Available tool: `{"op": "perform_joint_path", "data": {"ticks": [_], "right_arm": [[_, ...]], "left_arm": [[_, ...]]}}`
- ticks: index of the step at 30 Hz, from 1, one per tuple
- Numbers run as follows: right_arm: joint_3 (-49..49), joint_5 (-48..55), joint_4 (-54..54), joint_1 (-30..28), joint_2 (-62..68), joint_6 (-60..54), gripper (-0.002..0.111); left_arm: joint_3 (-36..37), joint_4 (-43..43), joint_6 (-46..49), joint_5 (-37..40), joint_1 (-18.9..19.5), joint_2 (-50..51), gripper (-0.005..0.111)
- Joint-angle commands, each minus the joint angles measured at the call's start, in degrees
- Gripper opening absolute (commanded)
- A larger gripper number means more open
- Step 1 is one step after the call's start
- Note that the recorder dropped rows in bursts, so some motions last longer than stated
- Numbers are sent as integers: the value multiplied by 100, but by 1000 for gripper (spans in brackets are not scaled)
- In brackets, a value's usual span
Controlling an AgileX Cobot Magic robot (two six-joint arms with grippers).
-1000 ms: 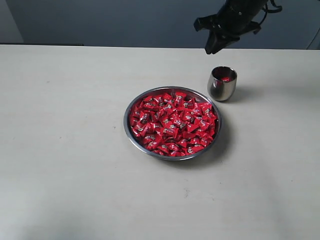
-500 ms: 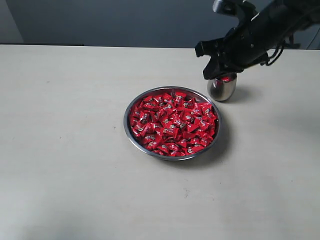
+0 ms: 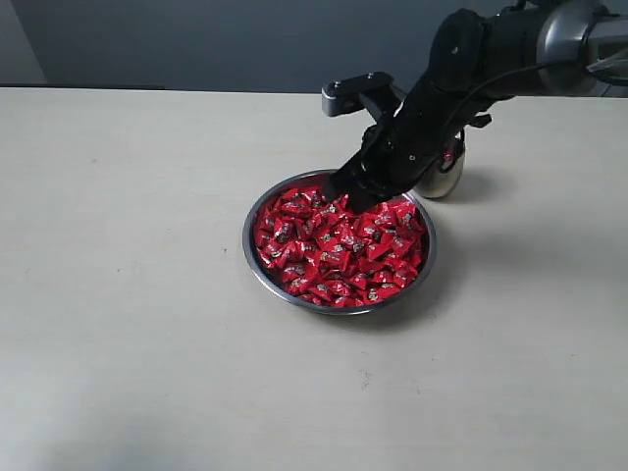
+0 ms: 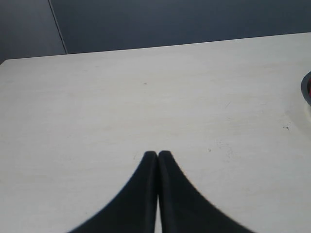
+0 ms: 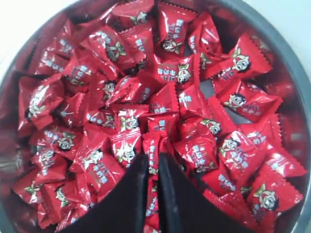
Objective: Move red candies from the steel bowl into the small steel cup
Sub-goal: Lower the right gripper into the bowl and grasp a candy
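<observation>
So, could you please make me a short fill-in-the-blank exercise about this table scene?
1. The candies are all ___ in colour.
2. Of the bowl and the cup, the right end effector reaches into the ___.
3. The left end effector holds ___.
Missing words: red; bowl; nothing.

Candies (image 3: pixel 339 245) are glossy red, each wrapper printed with white lettering and a small cartoon face in white, dark and a yellowish tint. The bowl (image 3: pixel 249 240) is silver-grey, its inner wall tinged red by reflection. The cup (image 3: pixel 446 182) is mirror silver with dark reflections. The table (image 3: pixel 128 294) is plain pale cream with a few faint dark specks. Right gripper (image 3: pixel 345 196) and left gripper (image 4: pixel 158 155) are both black, smooth and unmarked. The wall (image 3: pixel 196 39) behind is dark blue-grey
</observation>
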Motion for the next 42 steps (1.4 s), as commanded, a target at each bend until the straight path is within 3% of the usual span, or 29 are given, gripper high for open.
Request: {"op": "perform_joint_path", "data": {"ticks": [1,8,14,20,42], "right_arm": [[-245,132,-187,54,43,84,9],[-270,243,-241,274,211,84,12],[-270,287,-231,308,371,84,46],[-274,95,-413,308,530,84,39],[-585,244,-791,308,1062,328,39]], "left_arm": [[-48,11,-15,-46,-2,-27,0],[-48,11,-15,-46,-2,-27,0],[-48,11,-15,-46,-2,-27,0],[-48,11,-15,-46,-2,-27,0],[-48,11,-15,-46,-2,-27,0]]}}
